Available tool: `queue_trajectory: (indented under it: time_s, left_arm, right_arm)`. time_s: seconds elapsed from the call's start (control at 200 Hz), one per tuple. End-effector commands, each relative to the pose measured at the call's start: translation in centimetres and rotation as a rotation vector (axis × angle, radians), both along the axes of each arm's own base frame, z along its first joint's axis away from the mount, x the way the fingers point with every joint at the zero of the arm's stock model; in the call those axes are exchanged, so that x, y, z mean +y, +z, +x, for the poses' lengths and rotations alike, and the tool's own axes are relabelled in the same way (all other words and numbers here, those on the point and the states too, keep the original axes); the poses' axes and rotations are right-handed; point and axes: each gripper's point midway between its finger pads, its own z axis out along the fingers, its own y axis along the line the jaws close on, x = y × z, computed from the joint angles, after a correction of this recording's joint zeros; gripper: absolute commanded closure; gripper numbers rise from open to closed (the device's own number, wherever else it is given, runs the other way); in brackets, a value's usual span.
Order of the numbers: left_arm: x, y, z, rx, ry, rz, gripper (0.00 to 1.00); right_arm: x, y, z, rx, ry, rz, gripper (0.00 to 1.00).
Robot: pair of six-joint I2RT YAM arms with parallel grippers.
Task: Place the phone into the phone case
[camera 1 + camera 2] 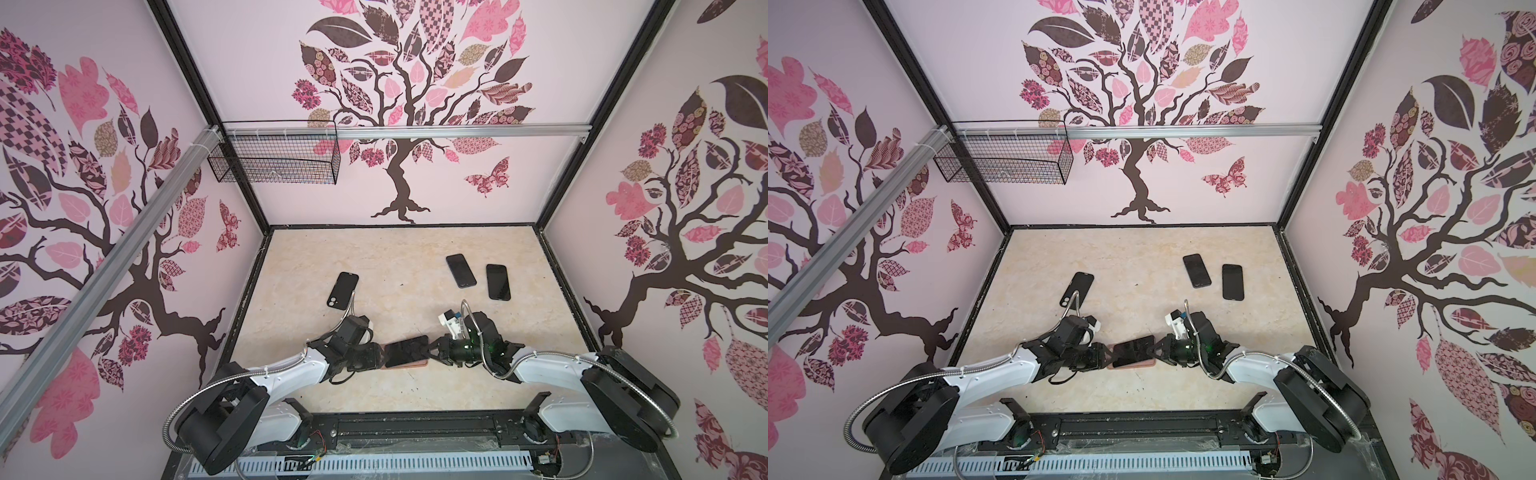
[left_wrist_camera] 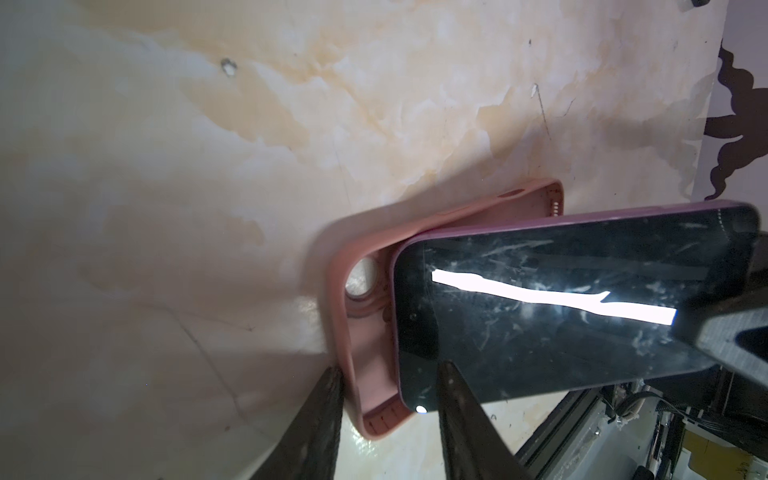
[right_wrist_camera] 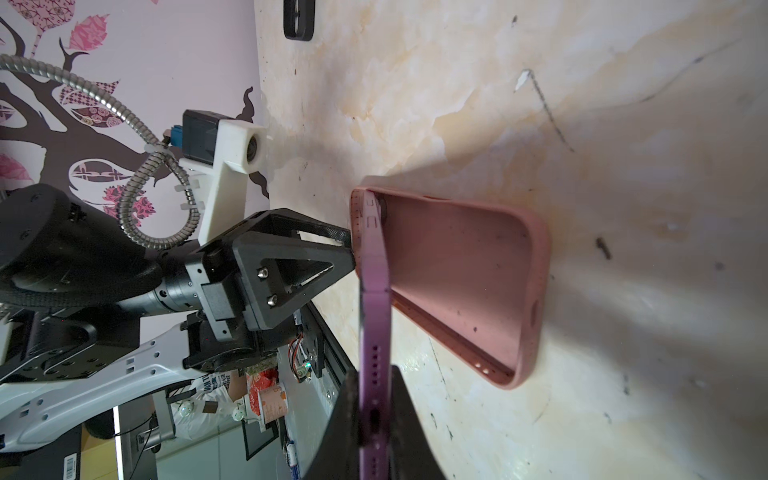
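At the pink case's right-hand end, the right end effector [image 1: 432, 351] [image 3: 374, 424] is clenched on the phone [image 1: 407, 350] [image 3: 374, 291], w/ a pad on either face at its port end. The phone's screen faces up & it sits tilted: held end raised, other end down at the camera-hole end of the pink case [image 1: 409, 365] [image 3: 457, 282]. The case lies open side up, flat on the counter [image 1: 374, 257], near the front edge, approx midway btwn both arms.

At the case's opposite end, the left end effector [image 1: 380, 357] [image 2: 388, 370] has its fingers [image 2: 328, 407] apart, straddling the case's end wall & the phone's corner. One finger sits just outside the rim, the other over the screen. Can't tell if it's actually pinching either.

Farther back from the case, w/ bare counter btwn:
- Back-left: a dark phone-shaped item [image 1: 343, 289] w/ a camera cut-out.
- Back-right: a dark phone [image 1: 460, 271] & a second dark phone [image 1: 498, 281], side by side, not touching.

A wire basket [image 1: 274, 160] hangs from the back-wall rail, high above & left of the case.
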Motion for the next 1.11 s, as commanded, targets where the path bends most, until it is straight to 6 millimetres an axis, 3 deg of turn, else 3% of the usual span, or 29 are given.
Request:
queue_trajectory:
  time_s: [0.0,0.545,0.705,1.1]
  left_arm:
    - [-1.4,1.3,1.2,-0.058,-0.03,-0.045,0.61]
    - [-1.4,1.2,1.3,-0.076,-0.046,-0.034,0.63]
    - [-1.5,1.0,1.2,-0.066,-0.051,-0.035,0.7]
    - [-2.5,0.2,0.1,-0.039,-0.097,-0.053,0.7]
  right_arm:
    - [0.7,-0.1,-0.4,0.02,0.045,0.027,1.0]
    - [1.1,-3.7,-0.8,0.069,0.13,-0.069,0.98]
    - [0.4,-4.6,-0.6,0.053,0.139,-0.153,0.92]
    - [-0.6,-5.1,-0.4,0.031,0.149,-0.254,0.81]
